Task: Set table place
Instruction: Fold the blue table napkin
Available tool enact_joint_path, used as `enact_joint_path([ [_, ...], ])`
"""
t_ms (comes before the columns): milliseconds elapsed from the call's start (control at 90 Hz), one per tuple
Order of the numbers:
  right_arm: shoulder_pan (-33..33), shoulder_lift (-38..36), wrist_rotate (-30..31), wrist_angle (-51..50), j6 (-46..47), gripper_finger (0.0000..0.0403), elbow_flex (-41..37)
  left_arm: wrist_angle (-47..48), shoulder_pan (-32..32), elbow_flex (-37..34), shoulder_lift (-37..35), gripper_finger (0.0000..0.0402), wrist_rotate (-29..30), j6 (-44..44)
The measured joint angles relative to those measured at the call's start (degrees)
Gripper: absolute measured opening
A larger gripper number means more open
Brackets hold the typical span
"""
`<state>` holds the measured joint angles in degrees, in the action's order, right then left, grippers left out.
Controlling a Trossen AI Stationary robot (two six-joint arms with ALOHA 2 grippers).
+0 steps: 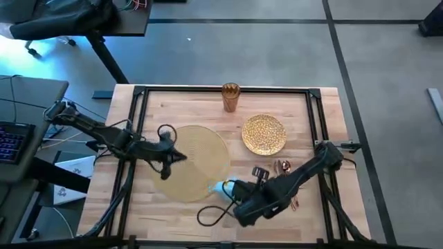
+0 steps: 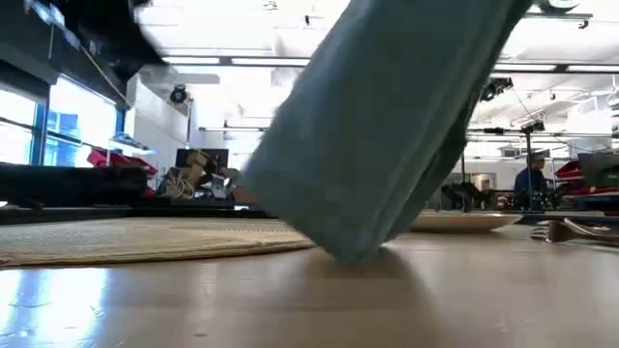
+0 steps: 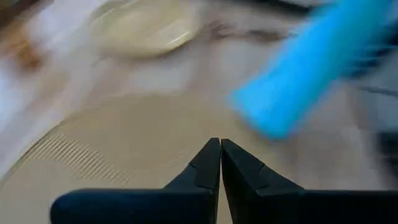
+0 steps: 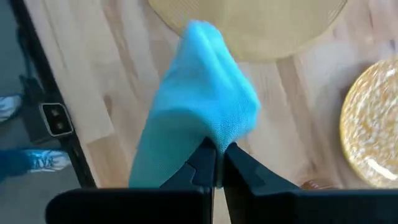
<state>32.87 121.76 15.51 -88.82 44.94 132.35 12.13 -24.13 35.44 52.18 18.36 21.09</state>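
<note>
Left gripper (image 3: 220, 163) fingers pressed together over the placemat (image 3: 124, 149); napkin (image 3: 311, 68) beyond, plate (image 3: 146, 28) further off, blurred.

open-plan lab: strip-lit ceiling (image 2: 319, 60), cluttered benches (image 2: 189, 179)

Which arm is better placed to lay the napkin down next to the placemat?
The right. Its gripper is already shut on the teal napkin, hanging just off the placemat edge. The left gripper is shut and empty over the placemat, so it would first need a handover.
</note>
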Motion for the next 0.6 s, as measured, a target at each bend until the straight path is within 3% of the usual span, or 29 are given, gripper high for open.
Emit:
enact_joint_path([
  [289,-2.19,-3.84,-8.22,5.09,-9.52,0.0,0.0,-18.17,-0.79,-0.04,13.87,0.0117,-10.46,-2.84],
  [433,-2.96,-4.2,-10.35,8.12,-12.36,0.0,-0.02,-32.19,-1.18,-0.02,23.04,0.0167,-10.5,-3.25],
  [600,-2.97,-4.18,-11.5,9.33,-11.99,0.0,-0.02,-46.47,-1.13,0.02,31.46,0.0193,-12.03,-3.15],
])
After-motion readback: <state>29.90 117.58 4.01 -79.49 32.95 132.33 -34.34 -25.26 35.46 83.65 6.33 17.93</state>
